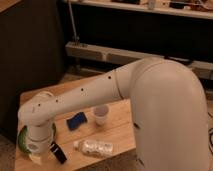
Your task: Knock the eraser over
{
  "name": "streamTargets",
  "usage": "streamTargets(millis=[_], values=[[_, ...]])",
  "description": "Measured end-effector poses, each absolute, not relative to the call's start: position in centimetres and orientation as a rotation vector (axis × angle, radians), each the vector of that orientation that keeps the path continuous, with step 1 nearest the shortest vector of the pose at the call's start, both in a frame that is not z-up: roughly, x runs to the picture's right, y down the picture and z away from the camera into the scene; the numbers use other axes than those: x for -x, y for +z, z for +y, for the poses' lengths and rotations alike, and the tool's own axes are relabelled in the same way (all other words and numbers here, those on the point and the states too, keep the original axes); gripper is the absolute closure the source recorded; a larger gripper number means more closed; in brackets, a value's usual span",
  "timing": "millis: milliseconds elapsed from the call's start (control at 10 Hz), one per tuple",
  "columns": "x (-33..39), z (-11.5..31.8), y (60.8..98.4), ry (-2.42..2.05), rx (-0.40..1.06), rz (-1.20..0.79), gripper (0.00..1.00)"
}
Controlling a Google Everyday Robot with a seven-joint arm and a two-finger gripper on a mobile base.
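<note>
At the near edge of a light wooden table (117, 131), a clear plastic bottle (95, 147) lies on its side. Just left of it lies the eraser (58, 152), a small black block, leaning at a slant, its upper end touching or just beside the base of the robot's wrist. The gripper (35, 153) is at the table's near left corner, below a thick white cylindrical wrist; only a pale bit of it shows under the wrist, and whether its fingers are spread or closed cannot be told. A green object (22, 138) curves out from behind the wrist on the left side.

Farther back, near the middle of the table, a blue rectangular pad (76, 120) lies flat, and just right of it a white cup (101, 115) stands upright. The robot's white arm (90, 95) stretches from the large rounded body on the right, across and above the table, down to the left corner.

Beyond the table, a dark wall and a long metal rail (120, 54) run across the background.
</note>
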State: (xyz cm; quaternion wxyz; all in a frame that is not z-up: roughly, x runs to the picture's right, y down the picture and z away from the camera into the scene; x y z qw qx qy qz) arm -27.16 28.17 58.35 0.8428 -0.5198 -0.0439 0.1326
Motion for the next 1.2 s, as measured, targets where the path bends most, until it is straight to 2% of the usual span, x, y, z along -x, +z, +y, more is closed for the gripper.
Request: streamTargets(millis=[600,900,1200], values=[[25.8,29.1,59.3,0.275,1.121,-0.047,0.71],[25.1,28.6,60.3,0.317,1.077,-0.024,0.71],[24.3,26.2,62.5,0.427,0.987,-0.023,0.71]])
